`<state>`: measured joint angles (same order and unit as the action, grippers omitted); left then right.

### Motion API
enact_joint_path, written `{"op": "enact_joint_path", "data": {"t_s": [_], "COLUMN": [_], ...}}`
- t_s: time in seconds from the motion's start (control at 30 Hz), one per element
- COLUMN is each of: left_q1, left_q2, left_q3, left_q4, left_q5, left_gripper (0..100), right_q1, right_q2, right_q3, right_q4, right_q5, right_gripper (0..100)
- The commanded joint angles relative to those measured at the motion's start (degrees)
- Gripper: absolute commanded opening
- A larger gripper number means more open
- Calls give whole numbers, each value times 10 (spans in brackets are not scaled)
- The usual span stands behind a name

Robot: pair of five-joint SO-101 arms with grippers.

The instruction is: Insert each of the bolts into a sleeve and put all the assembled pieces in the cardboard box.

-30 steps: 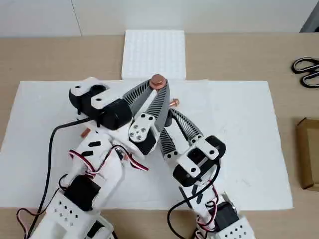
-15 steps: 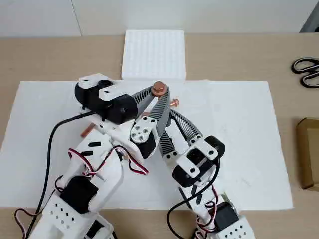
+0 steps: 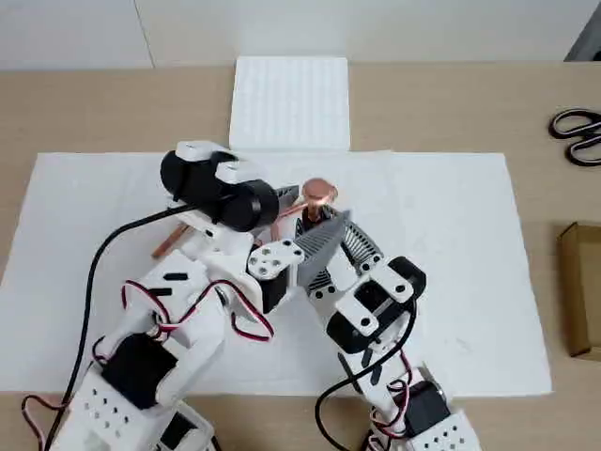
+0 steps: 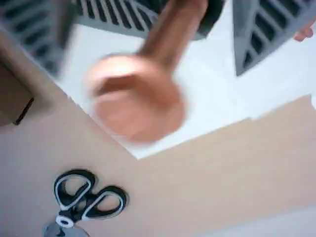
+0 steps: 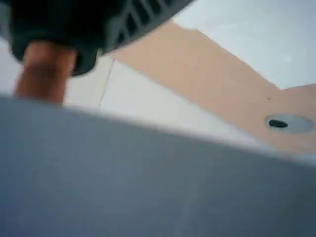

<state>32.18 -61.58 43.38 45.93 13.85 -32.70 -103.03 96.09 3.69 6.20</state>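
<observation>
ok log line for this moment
left gripper: open, clear of bolt | right gripper: beside it | copper piece: loose on paper | cardboard box: far right

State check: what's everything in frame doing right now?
bolt: in the sleeve, lifted off the paper.
left gripper: open, clear of bolt.
copper piece: lying loose on the paper.
scissors: flat on the table, handles together.
cardboard box: on the table, inside hidden.
</observation>
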Motion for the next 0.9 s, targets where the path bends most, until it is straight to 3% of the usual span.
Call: {"op": "enact_joint_path", "data": {"t_s": [0.0,0.27,0.57,0.63,0.8,0.87], "left_q1": [1,-18,-265,-290,-309,-308], "left_q2": [-2,-3,-33,-71,-205,-270], "left_q3": [-37,-74,-119,-98,16,73], "left_q4": [11,8,-70,-61,-61,-61], "left_q5": [-5,-33,-33,-34,-67,-96], "left_gripper": [262,261,258,216,7,15], "right_q1": [1,1,2,2,5,29], "right_q2": [-8,-8,-8,-8,-9,-9], "right_q3": [4,4,4,4,1,-11], "right_q4": [-3,0,1,1,-4,0], "right_q5": [-4,-4,4,22,53,50], "right_gripper": [5,5,5,5,5,5]}}
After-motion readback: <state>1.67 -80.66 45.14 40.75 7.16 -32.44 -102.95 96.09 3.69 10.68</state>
